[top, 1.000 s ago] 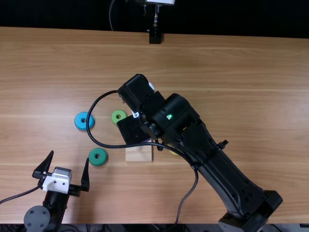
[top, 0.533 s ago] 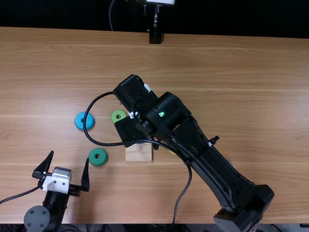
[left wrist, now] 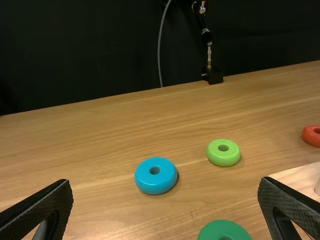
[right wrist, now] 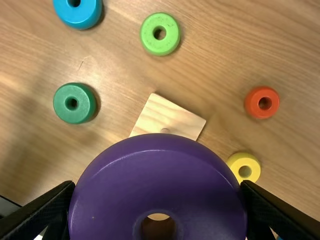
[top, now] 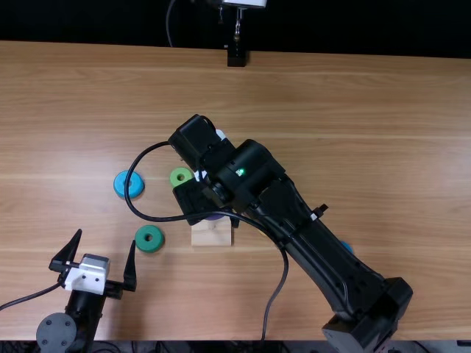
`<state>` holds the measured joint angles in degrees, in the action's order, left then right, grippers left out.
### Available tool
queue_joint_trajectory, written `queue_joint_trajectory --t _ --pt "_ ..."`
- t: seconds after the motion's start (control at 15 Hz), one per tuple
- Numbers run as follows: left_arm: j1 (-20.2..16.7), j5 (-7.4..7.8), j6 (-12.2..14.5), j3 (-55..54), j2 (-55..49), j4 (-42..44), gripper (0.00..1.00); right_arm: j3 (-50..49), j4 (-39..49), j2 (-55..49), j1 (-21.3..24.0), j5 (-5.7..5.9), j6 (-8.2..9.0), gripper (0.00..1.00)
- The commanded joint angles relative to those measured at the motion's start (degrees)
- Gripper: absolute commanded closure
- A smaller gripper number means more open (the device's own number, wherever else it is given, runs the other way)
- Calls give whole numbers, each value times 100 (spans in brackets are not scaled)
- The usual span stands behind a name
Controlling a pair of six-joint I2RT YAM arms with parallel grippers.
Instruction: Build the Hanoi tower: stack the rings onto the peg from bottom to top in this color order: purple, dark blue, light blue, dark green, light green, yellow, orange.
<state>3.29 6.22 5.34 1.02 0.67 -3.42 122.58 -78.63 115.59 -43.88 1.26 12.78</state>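
My right gripper, over the wooden base, holds the purple ring. In the right wrist view the purple ring is between the two fingers of my right gripper, and the base with its peg top lies beyond it. My left gripper stands open at the near left; its own view shows the left gripper with nothing between its fingers. Light blue, light green and dark green rings lie left of the base. Orange-red and yellow rings are in the right wrist view.
Part of a blue ring peeks out beside the right arm. A cable loops from that arm above the table. A black stand is at the far edge.
The right arm has shifted slightly left and toward the near edge with the purple ring. More of the blue ring beside the arm is uncovered. The left arm has kept still.
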Motion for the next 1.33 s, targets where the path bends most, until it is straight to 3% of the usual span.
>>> queue_joint_trajectory --t 0.0,0.53,0.6,0.73,0.8,1.27 --pt "-4 106 46 -102 -67 -59 0 -77 -1 104 -68 -10 41 100" --pt "-4 106 46 -102 -67 -59 0 -174 31 113 -77 11 41 100" --pt "-4 106 46 -102 -67 -59 0 -130 52 148 -77 11 51 83" --pt "-4 106 46 -102 -67 -59 0 -121 52 236 -77 11 41 7" --pt "-4 106 46 -102 -67 -59 0 -121 52 245 -86 1 30 0" --pt "-4 106 46 -102 -67 -59 0 11 137 236 -59 -31 62 0"
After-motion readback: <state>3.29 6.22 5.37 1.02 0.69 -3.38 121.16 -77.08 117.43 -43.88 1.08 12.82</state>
